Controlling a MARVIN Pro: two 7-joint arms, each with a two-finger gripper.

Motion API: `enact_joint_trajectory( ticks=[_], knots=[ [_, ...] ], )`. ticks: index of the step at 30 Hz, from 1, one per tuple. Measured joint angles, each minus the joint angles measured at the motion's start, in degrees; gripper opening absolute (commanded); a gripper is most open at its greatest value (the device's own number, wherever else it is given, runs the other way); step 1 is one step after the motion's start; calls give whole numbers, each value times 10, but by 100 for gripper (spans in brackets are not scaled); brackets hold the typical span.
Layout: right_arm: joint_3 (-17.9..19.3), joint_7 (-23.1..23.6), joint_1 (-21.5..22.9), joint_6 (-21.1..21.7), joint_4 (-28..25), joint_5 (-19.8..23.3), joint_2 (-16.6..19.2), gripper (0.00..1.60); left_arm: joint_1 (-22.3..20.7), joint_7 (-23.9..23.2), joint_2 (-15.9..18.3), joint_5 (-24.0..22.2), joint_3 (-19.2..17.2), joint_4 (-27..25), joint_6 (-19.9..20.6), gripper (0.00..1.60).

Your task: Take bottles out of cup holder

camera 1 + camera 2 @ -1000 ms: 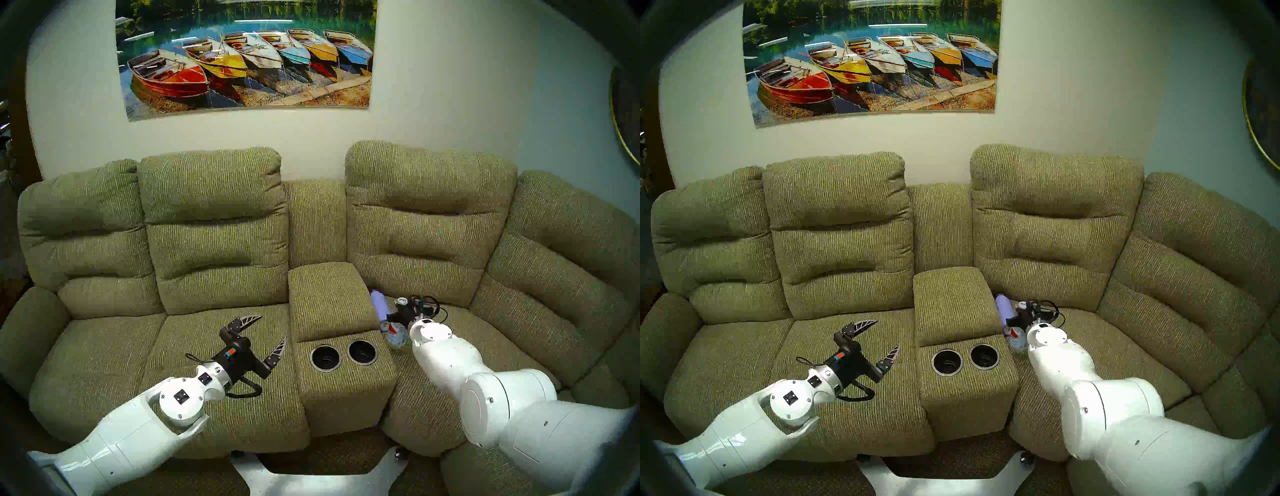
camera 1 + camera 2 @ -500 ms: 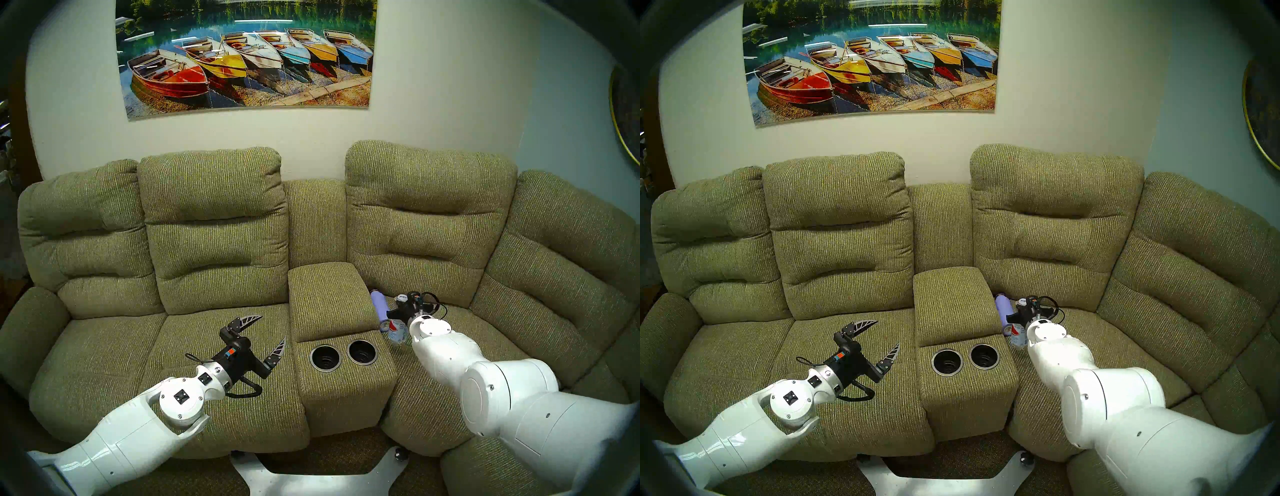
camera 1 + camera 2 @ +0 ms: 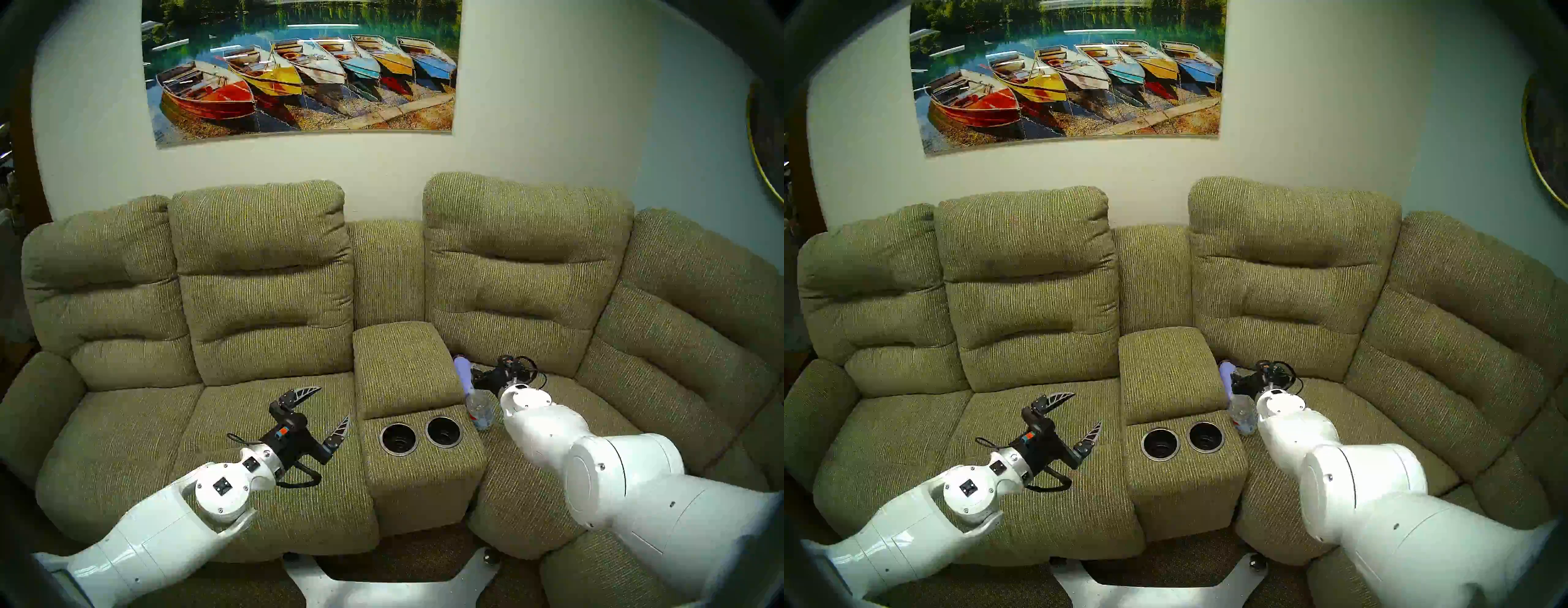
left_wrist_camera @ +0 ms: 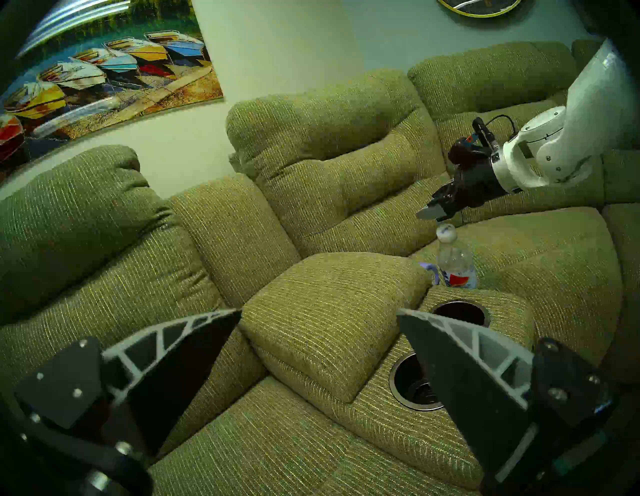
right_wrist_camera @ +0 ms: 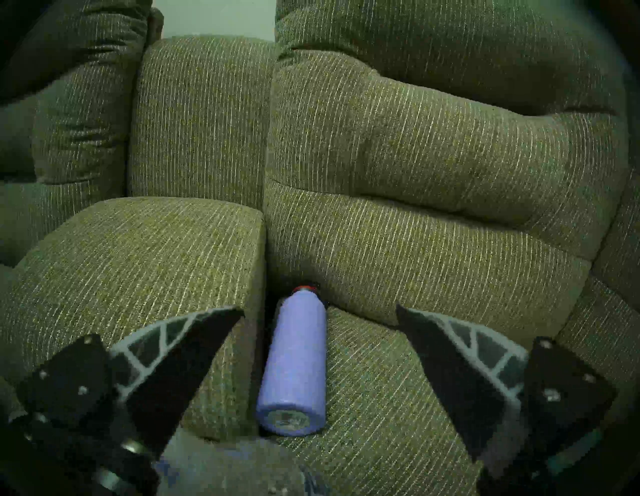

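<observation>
Below the open right claw (image 5: 320, 350) stands the water bottle (image 4: 455, 263).

In the head views the right gripper's dark jaws are showing just left of the right arm. The lavender flask (image 3: 463, 375) is hiding partly behind the console (image 3: 403, 365) and the gripper body; in the left wrist view only a sliver of it is peeking out. The clear water bottle (image 3: 480, 409) is blurring in the head views, its label unreadable, and the right wrist frame's bottom edge is cutting it off
</observation>
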Motion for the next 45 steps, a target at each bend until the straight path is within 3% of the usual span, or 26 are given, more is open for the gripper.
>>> enact_joint_trajectory(
  ticks=[10, 19, 33, 45],
  knots=[
    [1, 5, 4, -16, 2, 3, 0, 160, 0, 0, 0, 0, 0, 0, 0, 160],
    [1, 22, 1, -58, -2, 5, 2, 160, 0, 1, 1, 0, 1, 0, 0, 160],
    [5, 57, -53, -180, -88, 10, 17, 160, -1, 1, 1, -1, 2, 0, 0, 160],
    [14, 96, -107, -234, -146, 18, 32, 160, -2, 2, 1, -1, 3, 1, 0, 160]
  ],
)
